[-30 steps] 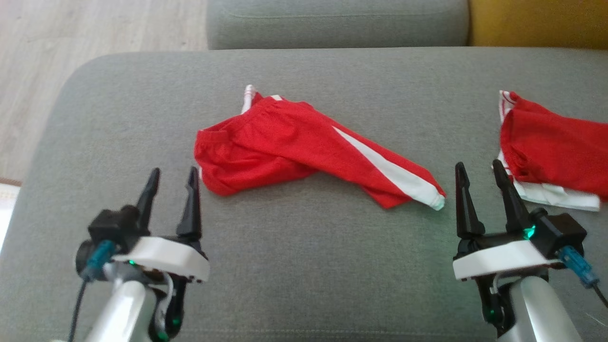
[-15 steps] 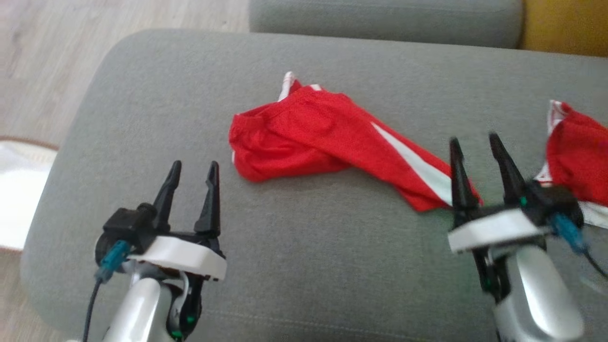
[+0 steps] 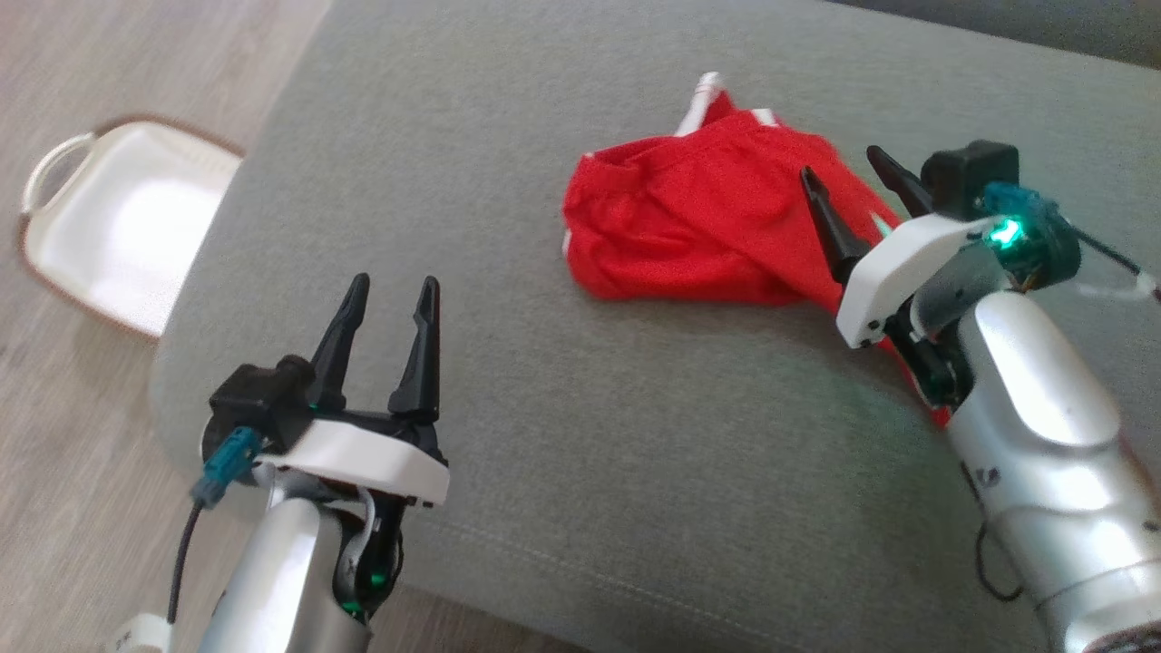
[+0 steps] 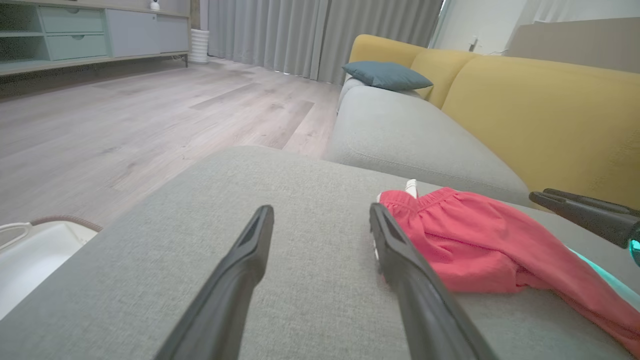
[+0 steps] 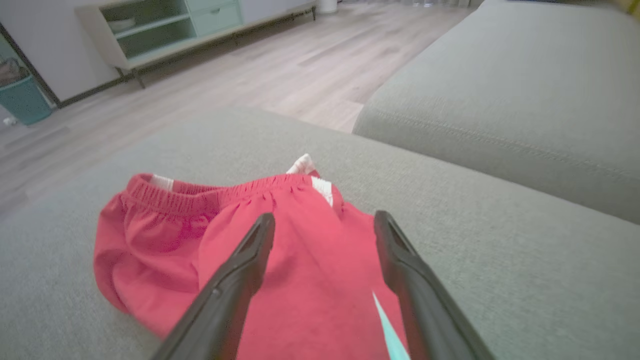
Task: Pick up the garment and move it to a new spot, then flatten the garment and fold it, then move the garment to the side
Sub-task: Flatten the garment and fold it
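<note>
The garment (image 3: 698,218) is a pair of red trousers with a white side stripe, lying crumpled on the grey sofa cushion (image 3: 544,426). My right gripper (image 3: 839,163) hovers open over its right part, and my forearm hides the striped leg. In the right wrist view the open fingers (image 5: 325,216) frame the red cloth (image 5: 165,240) just below the elastic waistband. My left gripper (image 3: 395,284) stands open above bare cushion, left of and nearer than the garment. The left wrist view has its fingers (image 4: 321,209) apart, the garment (image 4: 475,245) to their right and the right gripper's fingers (image 4: 575,210) beyond.
A white basket (image 3: 118,227) sits on the wooden floor off the cushion's left edge. A second grey seat cushion (image 4: 410,135) with a blue pillow (image 4: 385,75) and a yellow backrest (image 4: 530,100) lies behind. A low cabinet (image 5: 175,30) stands across the room.
The head view has swung left and tilted, bringing the basket in and losing the other red garment. My right gripper has moved forward over the garment. The left gripper has barely shifted.
</note>
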You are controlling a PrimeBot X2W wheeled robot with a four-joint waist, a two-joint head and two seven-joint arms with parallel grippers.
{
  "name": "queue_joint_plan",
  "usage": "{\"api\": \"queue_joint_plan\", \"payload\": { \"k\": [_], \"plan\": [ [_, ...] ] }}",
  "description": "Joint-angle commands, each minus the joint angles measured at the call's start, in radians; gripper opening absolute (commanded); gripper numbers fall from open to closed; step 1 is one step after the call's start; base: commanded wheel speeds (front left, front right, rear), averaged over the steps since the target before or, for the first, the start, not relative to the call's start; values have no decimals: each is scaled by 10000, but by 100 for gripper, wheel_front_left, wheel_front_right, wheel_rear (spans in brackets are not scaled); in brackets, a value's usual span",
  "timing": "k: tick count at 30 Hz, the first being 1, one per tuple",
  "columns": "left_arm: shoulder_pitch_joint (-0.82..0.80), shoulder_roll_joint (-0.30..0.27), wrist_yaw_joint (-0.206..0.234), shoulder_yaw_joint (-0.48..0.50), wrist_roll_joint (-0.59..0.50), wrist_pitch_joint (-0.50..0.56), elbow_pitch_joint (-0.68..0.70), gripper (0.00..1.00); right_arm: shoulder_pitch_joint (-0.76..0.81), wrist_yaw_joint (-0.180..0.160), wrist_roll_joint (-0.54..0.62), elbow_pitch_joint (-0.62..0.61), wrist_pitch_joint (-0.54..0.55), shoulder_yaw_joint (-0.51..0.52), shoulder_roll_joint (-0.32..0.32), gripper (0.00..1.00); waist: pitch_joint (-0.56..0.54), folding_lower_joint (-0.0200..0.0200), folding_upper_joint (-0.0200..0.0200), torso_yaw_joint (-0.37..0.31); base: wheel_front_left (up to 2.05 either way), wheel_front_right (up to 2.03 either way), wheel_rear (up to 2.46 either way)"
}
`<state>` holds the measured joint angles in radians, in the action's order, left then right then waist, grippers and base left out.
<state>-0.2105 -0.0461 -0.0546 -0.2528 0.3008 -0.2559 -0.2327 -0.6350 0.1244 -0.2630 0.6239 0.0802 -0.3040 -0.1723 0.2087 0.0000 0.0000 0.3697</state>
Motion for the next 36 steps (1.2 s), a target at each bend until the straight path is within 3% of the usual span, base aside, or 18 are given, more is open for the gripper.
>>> {"api": "queue_joint_plan", "payload": {
  "k": [1,8,15,16,17,18,25,36],
  "plan": [
    [-411,-49,-34,248,53,-58,275,100,-557,63,-226,38,88,-405,-95,100,341,0,0,454,0,0,0],
    [-505,-44,118,-59,401,-59,337,100,-1547,63,-1028,1455,172,-1358,-656,100,653,0,0,837,0,0,0],
    [-591,-43,202,-266,480,-59,353,100,-2199,63,-1598,2455,-3,-2064,-682,100,838,0,0,895,0,0,0],
    [-603,-43,210,-284,474,-59,349,100,-2258,63,-1716,2540,-12,-2196,-676,89,846,0,0,886,0,0,0],
    [-609,-42,221,-293,469,-59,347,100,-2315,63,-1814,2594,-88,-2320,-682,20,846,0,0,869,0,0,0],
    [-610,-42,233,-295,464,-59,344,100,-2372,63,-1907,2639,-195,-2429,-689,0,836,0,0,845,0,0,0],
    [-513,-42,261,-129,369,-59,319,100,-3031,63,-2065,2999,-1685,-2522,-1193,0,507,0,0,309,0,0,0],
    [-245,-42,198,131,140,-59,375,100,-4615,63,-613,3374,-3153,-1253,-2508,0,-78,0,0,-731,0,0,0]
  ]
}}
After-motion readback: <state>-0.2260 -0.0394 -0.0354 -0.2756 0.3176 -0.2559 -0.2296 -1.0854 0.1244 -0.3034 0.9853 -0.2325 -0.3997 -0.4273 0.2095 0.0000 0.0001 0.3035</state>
